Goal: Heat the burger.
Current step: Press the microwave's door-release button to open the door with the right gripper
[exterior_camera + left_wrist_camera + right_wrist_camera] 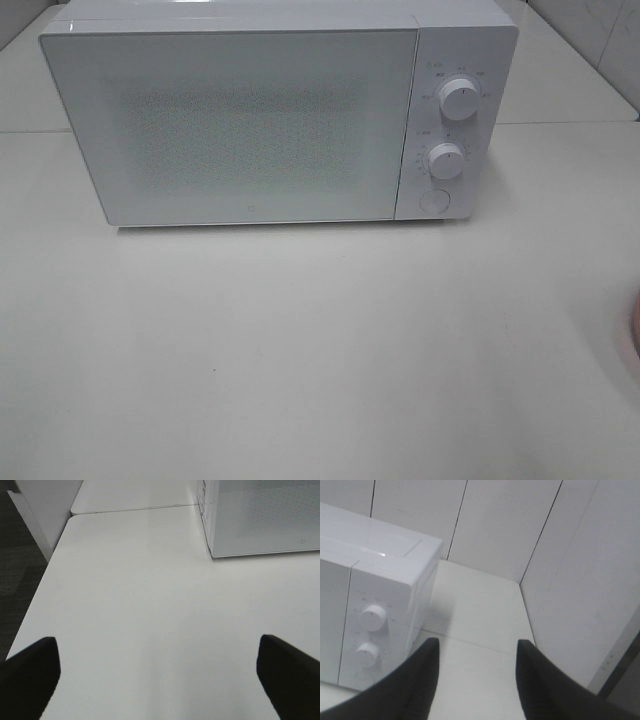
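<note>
Sitting shut, boxy glossy white microwave (240,120) shows 2 round knobs (459,100).

Plain white table (300,380), white microwave (250,110) parked on it toward the back, door shut. Sliver of something pink (634,335) at the right edge.

Bright even light, faint shadow under microwave (240,120), wrist views soft (blurred)

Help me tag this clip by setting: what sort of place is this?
Likely a staged test kitchen or lab bench rather than a home: a white microwave with two dials, door shut, stands on a white table, with plain white panel walls behind.
</note>
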Controlling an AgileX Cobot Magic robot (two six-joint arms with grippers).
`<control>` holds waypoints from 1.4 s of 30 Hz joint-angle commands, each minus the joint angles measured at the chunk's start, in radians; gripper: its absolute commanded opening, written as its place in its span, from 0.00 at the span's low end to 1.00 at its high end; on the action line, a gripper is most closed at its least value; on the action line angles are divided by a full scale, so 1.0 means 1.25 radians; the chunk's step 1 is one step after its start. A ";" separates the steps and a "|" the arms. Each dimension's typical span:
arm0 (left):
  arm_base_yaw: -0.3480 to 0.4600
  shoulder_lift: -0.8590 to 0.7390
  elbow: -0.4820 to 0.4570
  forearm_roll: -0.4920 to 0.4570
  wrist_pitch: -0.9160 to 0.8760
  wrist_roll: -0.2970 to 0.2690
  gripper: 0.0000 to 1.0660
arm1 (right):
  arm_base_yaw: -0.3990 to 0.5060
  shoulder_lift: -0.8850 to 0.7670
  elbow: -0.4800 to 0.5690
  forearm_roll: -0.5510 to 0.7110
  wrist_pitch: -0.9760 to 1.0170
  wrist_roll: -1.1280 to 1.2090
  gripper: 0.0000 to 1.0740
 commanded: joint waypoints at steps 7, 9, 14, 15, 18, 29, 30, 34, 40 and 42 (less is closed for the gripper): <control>-0.006 -0.015 0.002 -0.010 -0.006 -0.001 0.94 | -0.005 0.195 0.100 -0.023 -0.360 0.034 0.46; -0.006 -0.015 0.002 -0.010 -0.006 -0.001 0.94 | -0.005 0.267 0.135 -0.024 -0.472 0.028 0.46; -0.006 -0.015 0.002 -0.010 -0.006 -0.001 0.94 | -0.005 0.383 0.174 -0.022 -0.616 0.026 0.46; -0.006 -0.015 0.002 -0.010 -0.006 -0.001 0.94 | -0.005 0.383 0.174 -0.022 -0.616 0.026 0.46; -0.006 -0.015 0.002 -0.010 -0.006 -0.001 0.94 | -0.005 0.465 0.194 0.009 -0.691 0.026 0.46; -0.006 -0.015 0.002 -0.010 -0.006 -0.001 0.94 | -0.005 0.702 0.256 0.071 -0.974 0.029 0.46; -0.006 -0.015 0.002 -0.010 -0.006 -0.001 0.94 | -0.003 0.724 0.256 0.070 -0.988 0.029 0.46; -0.006 -0.015 0.002 -0.010 -0.006 -0.001 0.94 | -0.002 0.818 0.256 0.035 -1.049 0.032 0.46; -0.006 -0.015 0.002 -0.010 -0.006 -0.001 0.94 | 0.055 0.889 0.256 0.066 -1.075 0.034 0.46; -0.006 -0.015 0.002 -0.010 -0.006 -0.001 0.94 | 0.126 0.920 0.256 0.129 -1.094 0.031 0.46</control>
